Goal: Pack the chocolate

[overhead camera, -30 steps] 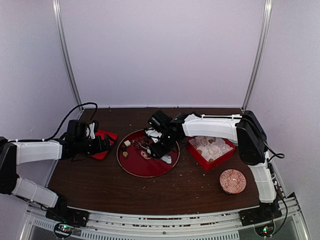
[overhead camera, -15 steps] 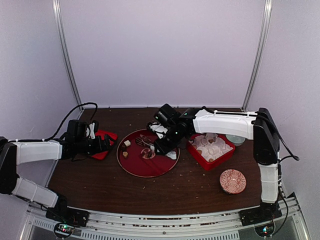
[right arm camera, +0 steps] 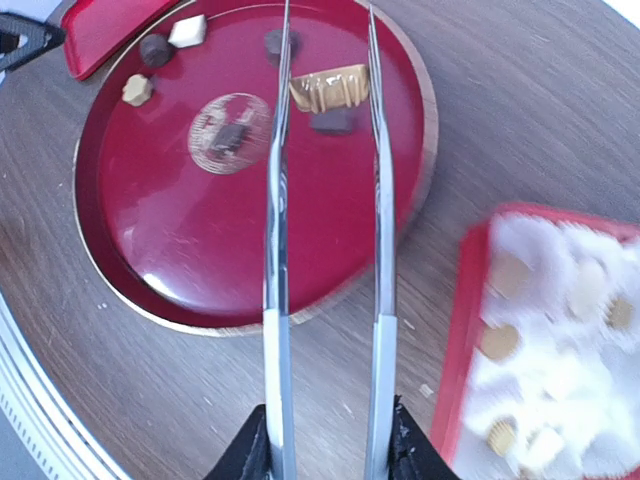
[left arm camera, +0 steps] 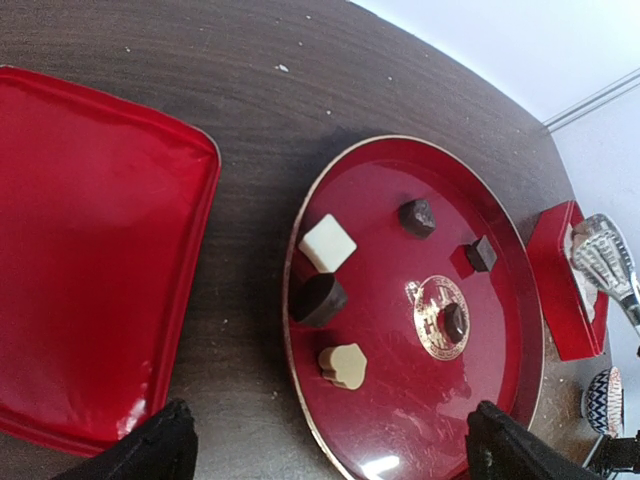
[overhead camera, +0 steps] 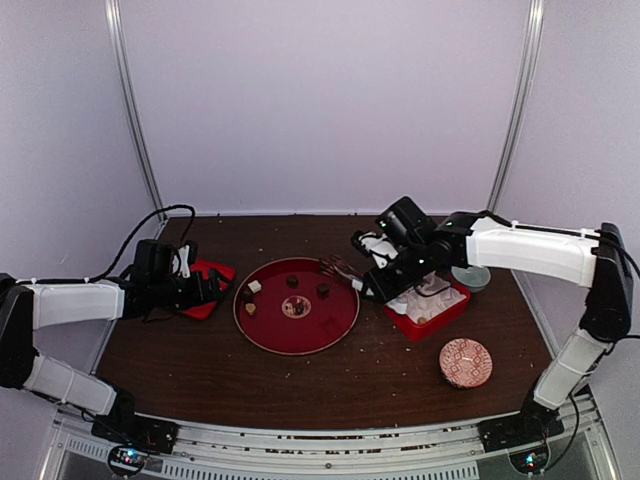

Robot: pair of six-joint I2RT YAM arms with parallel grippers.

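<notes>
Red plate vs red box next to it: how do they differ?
The plate is round with a thin gold rim; the box is square-cornered with raised walls. The plate carries loose chocolates on its bare surface; the box is lined with white paper cups, some holding tan pieces. Both are red and sit on the dark table.

Seven bite-sized chocolates [right arm camera: 230, 137] in clear view, plus six single items.
Four dark brown pieces [left arm camera: 320, 300], one white cube [left arm camera: 327, 243], one cream flower shape [left arm camera: 343, 365], one tan ridged piece [right arm camera: 330, 90]; those in the crinkled white paper cups [right arm camera: 560, 370] are too blurred to count. One each: round red plate [left arm camera: 400, 420], flat red square lid [left arm camera: 90, 250], red square box [overhead camera: 425, 325], pair of metal tongs [right arm camera: 275, 250], patterned ceramic bowl [overhead camera: 465, 362], small grey dish [overhead camera: 470, 277].
</notes>
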